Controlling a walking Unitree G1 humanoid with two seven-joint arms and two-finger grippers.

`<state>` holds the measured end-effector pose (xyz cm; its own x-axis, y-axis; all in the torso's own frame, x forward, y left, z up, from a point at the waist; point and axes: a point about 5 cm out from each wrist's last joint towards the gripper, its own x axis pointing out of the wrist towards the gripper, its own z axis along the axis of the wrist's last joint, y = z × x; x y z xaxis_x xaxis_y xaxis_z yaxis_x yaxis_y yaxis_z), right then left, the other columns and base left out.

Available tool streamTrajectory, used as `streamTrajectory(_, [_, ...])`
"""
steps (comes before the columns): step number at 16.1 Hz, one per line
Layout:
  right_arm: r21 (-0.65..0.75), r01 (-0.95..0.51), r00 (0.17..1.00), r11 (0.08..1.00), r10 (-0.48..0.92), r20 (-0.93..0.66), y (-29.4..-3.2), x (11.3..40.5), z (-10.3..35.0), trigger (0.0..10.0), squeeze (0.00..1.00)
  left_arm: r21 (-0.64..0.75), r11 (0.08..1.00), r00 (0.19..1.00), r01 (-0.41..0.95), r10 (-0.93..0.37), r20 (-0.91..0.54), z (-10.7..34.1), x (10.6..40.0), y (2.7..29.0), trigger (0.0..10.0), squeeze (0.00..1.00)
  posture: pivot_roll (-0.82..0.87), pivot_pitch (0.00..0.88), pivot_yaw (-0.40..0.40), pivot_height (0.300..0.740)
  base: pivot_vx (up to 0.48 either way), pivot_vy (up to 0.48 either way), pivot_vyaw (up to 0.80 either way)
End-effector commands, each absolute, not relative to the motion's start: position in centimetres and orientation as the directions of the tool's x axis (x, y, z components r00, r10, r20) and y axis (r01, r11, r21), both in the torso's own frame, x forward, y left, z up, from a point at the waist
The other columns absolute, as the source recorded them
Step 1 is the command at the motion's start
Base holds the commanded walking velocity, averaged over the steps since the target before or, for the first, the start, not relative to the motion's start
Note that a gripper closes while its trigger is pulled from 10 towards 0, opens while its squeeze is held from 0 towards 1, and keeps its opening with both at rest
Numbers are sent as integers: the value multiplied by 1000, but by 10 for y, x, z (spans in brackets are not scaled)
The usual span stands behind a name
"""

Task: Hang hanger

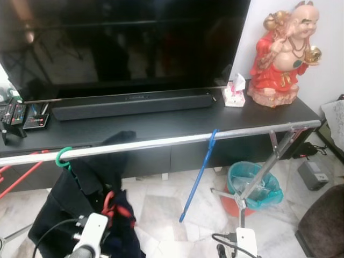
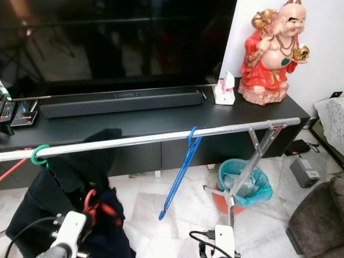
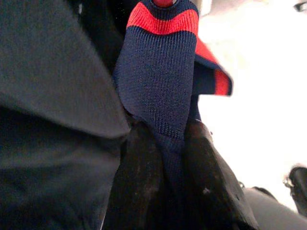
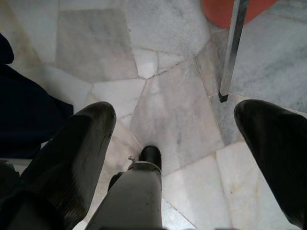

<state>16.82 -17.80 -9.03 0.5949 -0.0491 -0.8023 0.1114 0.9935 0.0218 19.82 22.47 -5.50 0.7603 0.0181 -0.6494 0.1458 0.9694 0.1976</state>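
A silver rail point(image 1: 161, 143) of a drying rack runs across in front of me. A blue hanger point(image 1: 200, 174) hangs from it by its hook, slanting down to the left. Near the rail's left end, a green hanger hook point(image 1: 63, 157) carries a black garment point(image 1: 70, 201). Low on the left, my left gripper point(image 3: 168, 139) is shut on a navy knit garment with red stripes point(image 3: 160, 72), right beside the black garment. My right gripper point(image 4: 175, 112) is open over the marble floor with nothing between its fingers, close to a rack leg point(image 4: 231, 52).
Behind the rail stands a black TV console point(image 1: 177, 121) with a TV point(image 1: 123, 43), a soundbar point(image 1: 131, 103), a tissue box point(image 1: 234, 92) and a red statue point(image 1: 282, 54). A teal-lined bin point(image 1: 252, 185) stands under the rack's right end. A brown seat point(image 1: 325, 226) is at the lower right.
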Motion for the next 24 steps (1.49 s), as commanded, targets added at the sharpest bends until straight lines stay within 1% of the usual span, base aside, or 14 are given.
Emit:
streamTrajectory(1, [25,122,595,992,-53,-802,-181,169,-90,10000,0,186,976,748,112,40,-663,-59,195,226,10000,0,-28,0,-20,740,0,0,0])
streamTrajectory(4, [20,134,589,991,-63,-806,-185,169,-89,10000,0,181,973,713,141,27,-700,-66,191,222,10000,0,-35,0,-14,740,0,0,0])
streamTrajectory(6, [27,137,583,990,-59,-810,-181,167,-91,10000,0,185,970,718,159,15,-696,-65,192,223,10000,0,-35,0,-10,740,0,0,0])
streamTrajectory(8, [30,132,576,991,-52,-815,-176,165,-92,10000,0,179,969,766,167,-13,-643,-59,198,223,10000,0,-35,0,-5,740,0,0,0])
streamTrajectory(9, [33,133,576,991,-51,-816,-175,164,-93,10000,0,184,961,800,204,-56,-597,-53,203,222,10000,0,-39,0,-2,740,0,0,0])
streamTrajectory(11, [33,135,575,990,-51,-817,-174,163,-93,10000,0,201,945,833,257,-112,-541,-47,204,221,10000,0,-39,0,0,740,0,0,0])
streamTrajectory(13, [32,136,571,990,-51,-820,-175,162,-94,10000,0,239,909,853,341,-193,-485,-41,199,221,10000,0,-35,0,0,740,0,0,0])
streamTrajectory(14, [32,131,565,991,-48,-823,-176,160,-94,10000,0,281,869,854,406,-251,-456,-37,193,223,10000,0,-35,0,0,740,0,0,0])
streamTrajectory(15, [32,125,562,992,-44,-826,-176,159,-95,10000,0,357,774,821,524,-347,-452,-31,185,226,10000,0,-19,0,-5,740,0,0,0])
streamTrajectory(16, [31,117,562,993,-40,-826,-176,160,-95,10000,0,363,751,814,551,-390,-430,-24,186,228,10000,0,-16,0,-6,740,0,0,0])
streamTrajectory(18, [31,114,563,993,-39,-825,-176,160,-94,10000,0,391,723,818,569,-448,-361,-6,195,228,10000,0,-14,0,-9,740,0,0,0])
streamTrajectory(20, [30,112,569,993,-40,-822,-175,162,-94,10000,0,451,693,822,562,-530,-209,37,218,216,10000,0,-16,0,-7,740,0,0,0])
streamTrajectory(23, [30,110,577,993,-39,-816,-174,164,-93,10000,0,460,742,853,488,-516,-74,67,238,205,10000,0,-9,0,-11,740,0,0,0])
streamTrajectory(24, [31,108,581,994,-37,-813,-173,165,-93,10000,0,444,762,865,471,-498,-63,70,242,204,10000,0,-9,0,-11,740,0,0,0])
